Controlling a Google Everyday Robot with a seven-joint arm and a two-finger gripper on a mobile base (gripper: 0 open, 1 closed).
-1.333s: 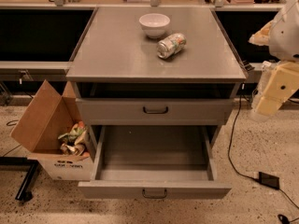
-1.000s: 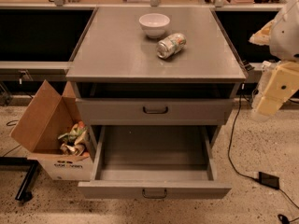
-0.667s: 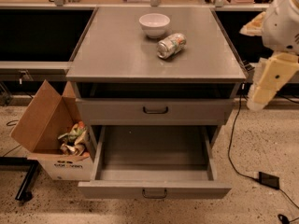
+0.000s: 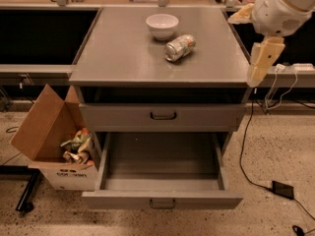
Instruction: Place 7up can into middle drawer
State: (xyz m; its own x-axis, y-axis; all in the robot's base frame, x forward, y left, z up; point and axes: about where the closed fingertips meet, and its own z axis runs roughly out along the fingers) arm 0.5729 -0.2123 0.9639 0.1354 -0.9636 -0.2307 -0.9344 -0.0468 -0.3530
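The 7up can [image 4: 179,47] lies on its side on the grey cabinet top [image 4: 118,53], just right of and in front of the white bowl [image 4: 162,25]. The middle drawer [image 4: 162,199] is pulled out and its tray holds nothing. Its small dark handle [image 4: 162,204] is on the low front panel. My gripper [image 4: 257,69] hangs from the white arm [image 4: 283,4] at the right edge of the cabinet top, to the right of the can and apart from it. It holds nothing.
A taller flat grey drawer front [image 4: 163,116] is shut above the open drawer. An open cardboard box [image 4: 49,132] with scraps stands on the floor at the left. Cables and a black adapter [image 4: 283,189] lie on the floor at the right.
The arm and gripper have moved left, from beside the cabinet's right side to its top right edge. The can, bowl and drawers have not moved.
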